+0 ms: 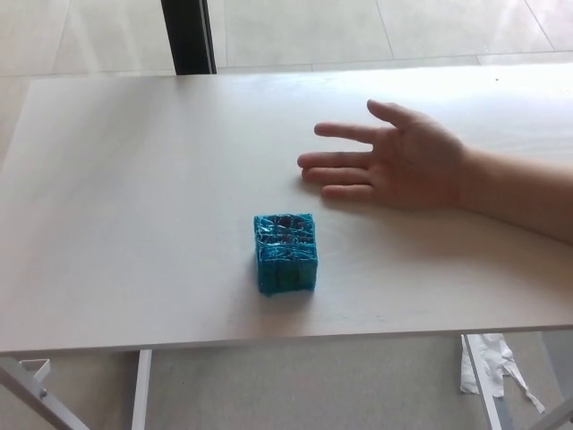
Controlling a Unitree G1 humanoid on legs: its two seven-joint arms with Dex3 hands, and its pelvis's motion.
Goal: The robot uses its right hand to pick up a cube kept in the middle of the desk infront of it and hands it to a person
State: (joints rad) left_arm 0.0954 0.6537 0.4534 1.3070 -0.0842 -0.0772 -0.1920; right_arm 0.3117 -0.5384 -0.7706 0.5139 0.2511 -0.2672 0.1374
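A teal cube (286, 253), wrapped in shiny tape, rests on the pale wooden desk (134, 197) a little in front of its middle. A person's hand (394, 161) lies palm up and flat on the desk behind and to the right of the cube, its forearm coming in from the right edge. A gap of bare desk separates the fingers from the cube. Neither of my hands shows in the head view.
The desk's front edge runs across the lower part of the view, with its white legs (141, 390) below. A dark post (188, 36) stands behind the desk's far edge. Some white material (488, 363) lies on the floor at lower right.
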